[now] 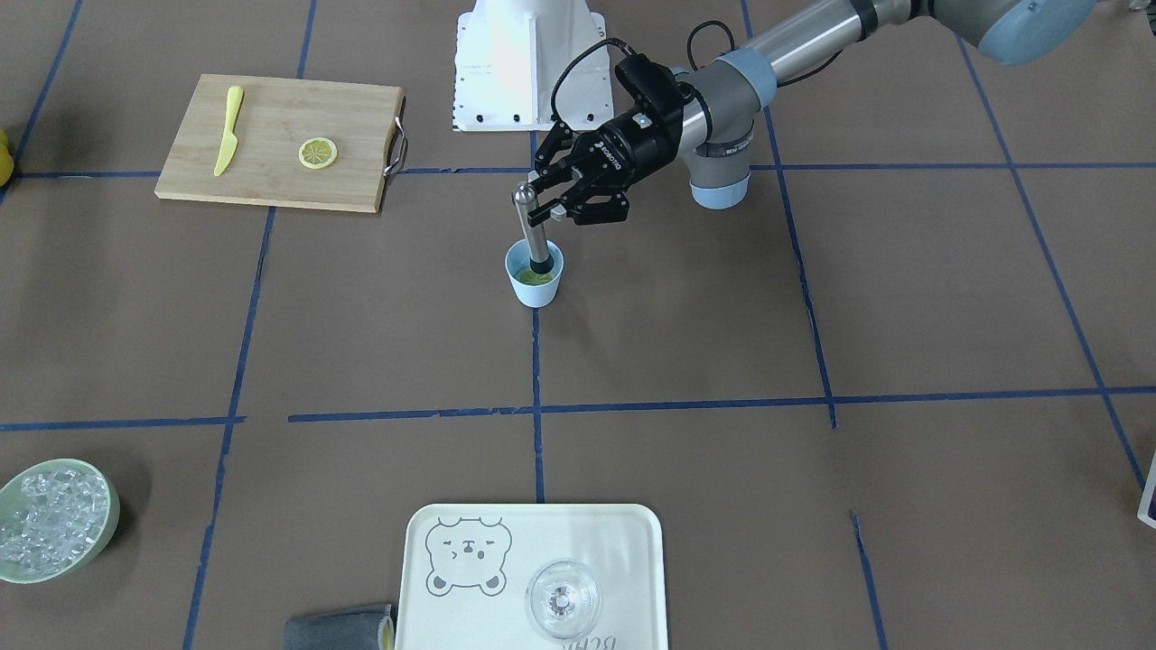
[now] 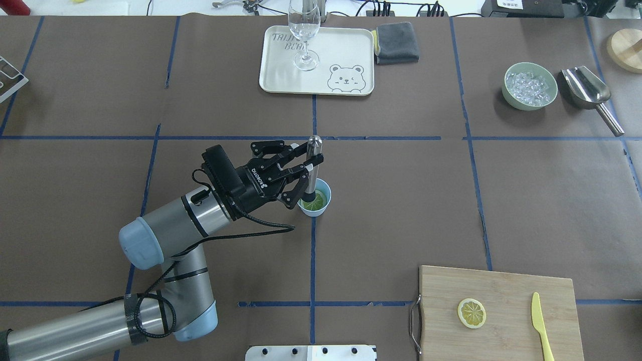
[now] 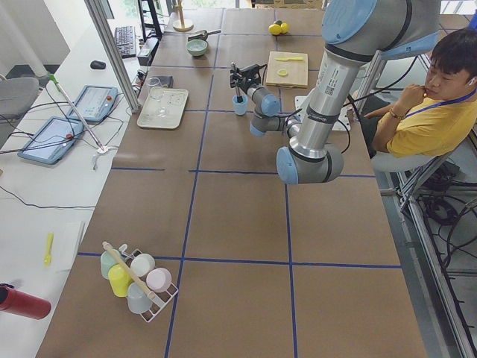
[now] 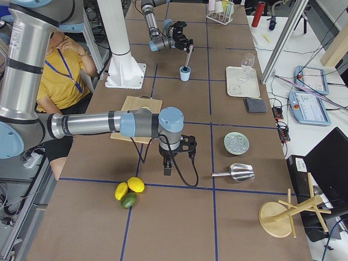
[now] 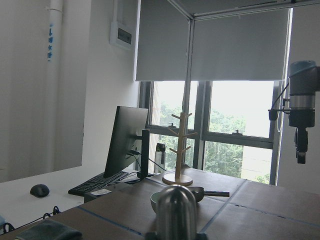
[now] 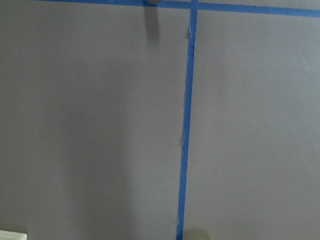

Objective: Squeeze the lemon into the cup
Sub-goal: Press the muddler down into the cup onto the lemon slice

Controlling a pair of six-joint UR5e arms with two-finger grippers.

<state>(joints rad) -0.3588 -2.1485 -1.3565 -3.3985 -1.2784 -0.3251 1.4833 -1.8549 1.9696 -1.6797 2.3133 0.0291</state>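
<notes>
The left gripper [image 2: 310, 163] hung over the worktop's middle, its fingers clenched on the shaft of a metal muddler [image 2: 314, 146]. The muddler stood nearly upright with its dark foot inside the cup [image 2: 316, 212]. What lay beneath the foot was hard to make out, only a greenish-yellow patch. By the far edge a tray [image 2: 281, 75] carried a clear glass [image 2: 304, 30] whose rim was cut off in the overhead view, with a grey cloth [image 2: 397, 42] just beside the tray. Rightward, by the robot-side edge, the lemon [image 2: 471, 313] lay cut face up on a cutting board [image 2: 501, 291], well apart from the cup, near a yellow knife [image 2: 540, 326]. A bowl of ice [image 2: 530, 106] and a scoop [image 2: 587, 87] sat toward the far edge. The right gripper [image 4: 171, 163] pointed down near the worktop's right end, and its fingers stood wide open.
</notes>
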